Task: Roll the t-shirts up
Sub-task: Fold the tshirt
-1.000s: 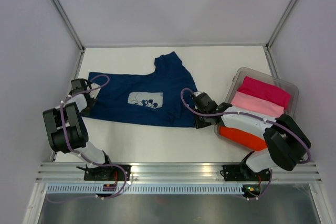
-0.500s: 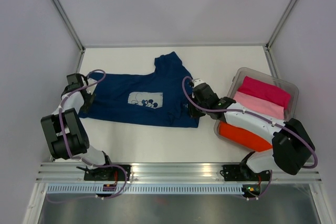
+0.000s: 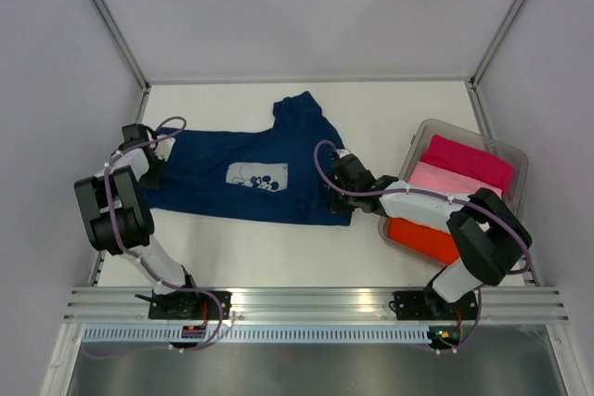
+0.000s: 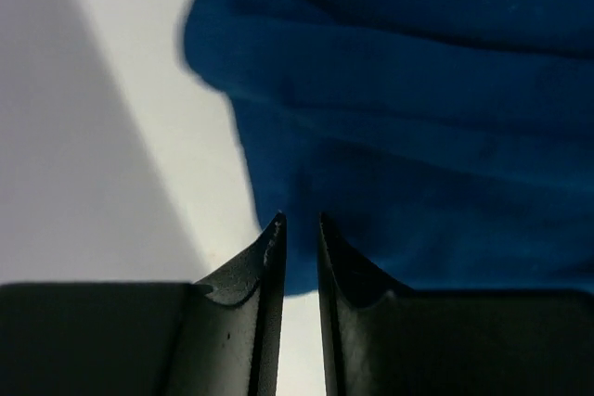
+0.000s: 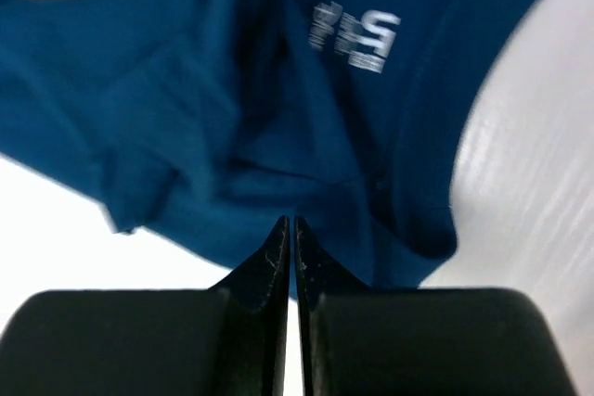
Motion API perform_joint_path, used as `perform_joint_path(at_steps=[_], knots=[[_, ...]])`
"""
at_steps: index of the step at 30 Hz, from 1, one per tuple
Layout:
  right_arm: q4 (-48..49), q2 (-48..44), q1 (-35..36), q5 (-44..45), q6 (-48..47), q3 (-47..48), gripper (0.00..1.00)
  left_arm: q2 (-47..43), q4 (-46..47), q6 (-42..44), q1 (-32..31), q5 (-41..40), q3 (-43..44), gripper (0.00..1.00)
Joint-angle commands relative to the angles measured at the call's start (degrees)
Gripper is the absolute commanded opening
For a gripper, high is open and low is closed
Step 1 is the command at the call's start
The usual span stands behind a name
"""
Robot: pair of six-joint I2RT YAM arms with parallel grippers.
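Two robot arms work a navy blue cotton t-shirt (image 3: 204,178), which lies spread flat on the white tabletop (image 3: 390,118) with its small white chest print (image 3: 258,176) facing up and one sleeve folded toward the far edge.

The left gripper (image 3: 151,166) sits at the shirt's left border. In the left wrist view its two dark fingers (image 4: 264,266) are nearly pressed together with only a thin slit between them. The navy cloth (image 4: 418,136) fills the space ahead of the tips and to their right, and bare table lies to their left. Whether cloth is nipped in that slit cannot be told.

The right gripper (image 3: 334,180) rests on the shirt's opposite border. Its fingers (image 5: 269,266) are pressed tight together, tips meeting at a rumpled fold of the hem. Whether they catch fabric cannot be told.

Behind the right gripper, beside its forearm, a clear plastic bin (image 3: 436,124) holds folded magenta (image 3: 469,159), pale pink (image 3: 455,185) and orange (image 3: 427,240) t-shirts.
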Motion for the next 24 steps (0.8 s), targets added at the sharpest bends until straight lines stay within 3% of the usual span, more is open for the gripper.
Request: perform_joint_path(at_steps=[1,9,15,18,21,24], knots=[[2.2,2.5,-0.3,5.2,4.8,-2.0,0.07,4.8,2.7,-3.1,0.3,0.5,0.8,0.25],[-0.9,5.2,-2.5,7.8,6.7,-5.9,0.04,5.8,6.7,0.8,6.5,-3.0,-6.4,0.24],[-2.4,4.7,-3.0,9.0,6.1,-6.1,0.04,-3.0,5.0,4.0,8.9,0.5,-13.8,0.26],[-3.7,4.4,-2.9,9.0,4.9,-5.0,0.04,-8.0,0.4,3.8,9.0,4.7,-13.6,0.30],[-5.6,3.1,-3.0,9.8,3.6,-3.5,0.04,-12.1,-3.0,2.6,9.2,7.8,-10.4,0.43],[-8.2,1.1,-3.1,10.6,2.7,-2.1,0.04,-13.4,-5.0,0.8,9.2,10.8,-5.8,0.47]])
